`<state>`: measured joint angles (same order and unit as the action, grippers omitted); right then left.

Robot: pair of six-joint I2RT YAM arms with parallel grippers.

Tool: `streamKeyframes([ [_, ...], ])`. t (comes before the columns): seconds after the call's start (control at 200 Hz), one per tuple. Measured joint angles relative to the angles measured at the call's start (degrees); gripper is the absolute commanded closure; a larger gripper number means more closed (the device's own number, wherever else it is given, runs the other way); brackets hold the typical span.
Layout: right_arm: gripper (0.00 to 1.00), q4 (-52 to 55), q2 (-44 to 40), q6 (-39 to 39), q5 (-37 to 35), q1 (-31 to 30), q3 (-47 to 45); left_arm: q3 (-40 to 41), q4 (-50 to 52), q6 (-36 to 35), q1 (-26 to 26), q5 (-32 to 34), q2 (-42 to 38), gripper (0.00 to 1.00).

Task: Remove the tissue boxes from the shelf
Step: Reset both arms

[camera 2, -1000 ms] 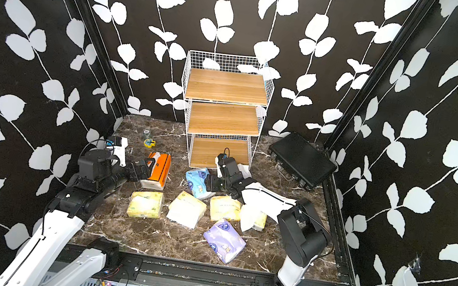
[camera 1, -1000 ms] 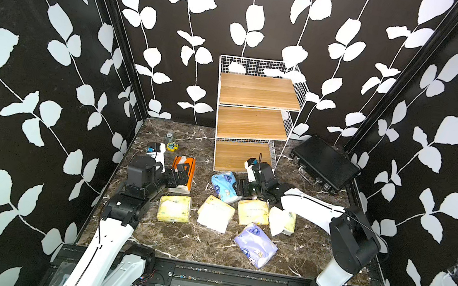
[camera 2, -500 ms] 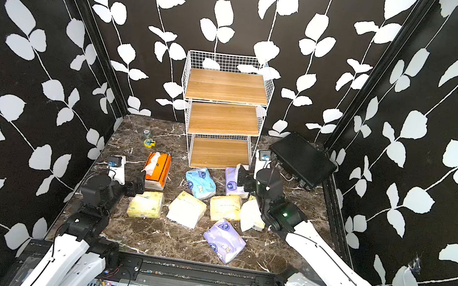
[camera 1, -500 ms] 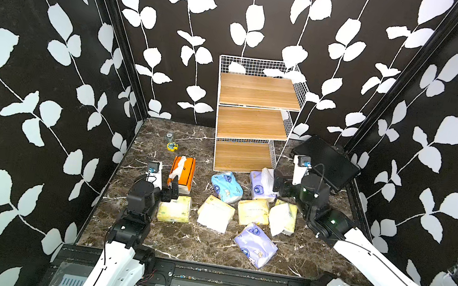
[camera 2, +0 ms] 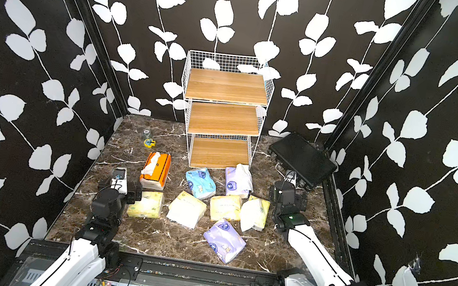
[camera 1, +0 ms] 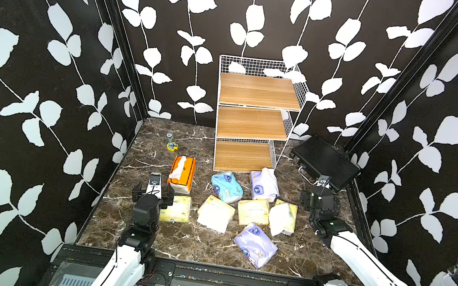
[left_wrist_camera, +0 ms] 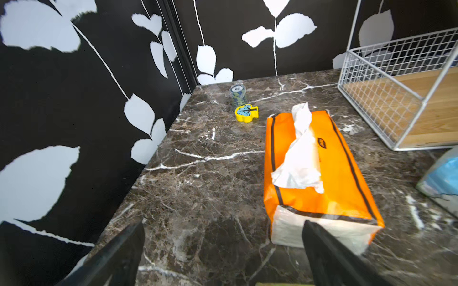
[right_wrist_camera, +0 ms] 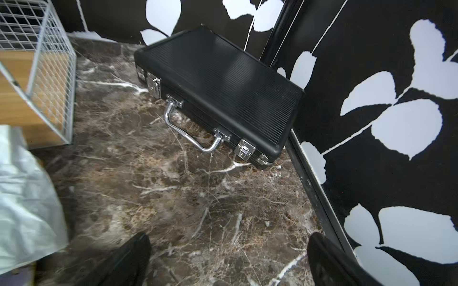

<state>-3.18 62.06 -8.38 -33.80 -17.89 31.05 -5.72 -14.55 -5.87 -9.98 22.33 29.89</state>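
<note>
Dark marble tabletop [camera 1: 176, 240], wire shelf [camera 1: 255, 92] at back, black case [camera 1: 325, 161], scattered tissue boxes [camera 1: 255, 244], small yellow toy [camera 1: 171, 146]

I have bare dark marble floor [left_wrist_camera: 198, 173] along the left wall, hemmed by the orange-and-white tissue box [left_wrist_camera: 342, 178] and a small yellow toy [left_wrist_camera: 246, 114] farther back. Rightward, floor lies open up to the flat black ribbed case [right_wrist_camera: 223, 81]. In the middle, soft yellow, blue and lavender tissue packs [camera 1: 252, 212] crowd the ground before the white wire rack with wooden boards [camera 1: 252, 122].
</note>
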Motion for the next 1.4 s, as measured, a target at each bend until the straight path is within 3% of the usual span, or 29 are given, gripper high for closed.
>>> streamKeyframes([
  [0.375,0.01,-26.71,7.3,4.96,-0.52,2.32,-10.43,1.86,-22.62,-7.17,0.79,-3.13,24.33,0.01],
  [0.525,0.01,-33.73,11.63,7.39,0.44,2.32,-11.8,-0.44,-30.49,-6.97,1.57,-4.81,35.12,0.01],
  [0.725,0.01,-43.45,12.57,10.19,0.42,2.32,-16.0,-5.29,-36.83,-5.16,1.79,-6.86,43.32,0.01],
  [0.905,0.01,-50.25,14.71,11.69,-1.05,2.43,-16.81,-5.6,-40.57,-3.21,1.84,-7.37,45.99,0.01],
  [1.115,0.01,-58.16,21.33,12.76,-1.73,3.52,-16.85,-5.01,-39.82,-2.25,2.38,-7.54,40.41,0.01],
  [1.401,0.01,-60.98,22.32,9.53,3.58,10.08,-18.84,-4.0,-42.91,-1.01,3.76,-11.8,44.68,0.01],
])
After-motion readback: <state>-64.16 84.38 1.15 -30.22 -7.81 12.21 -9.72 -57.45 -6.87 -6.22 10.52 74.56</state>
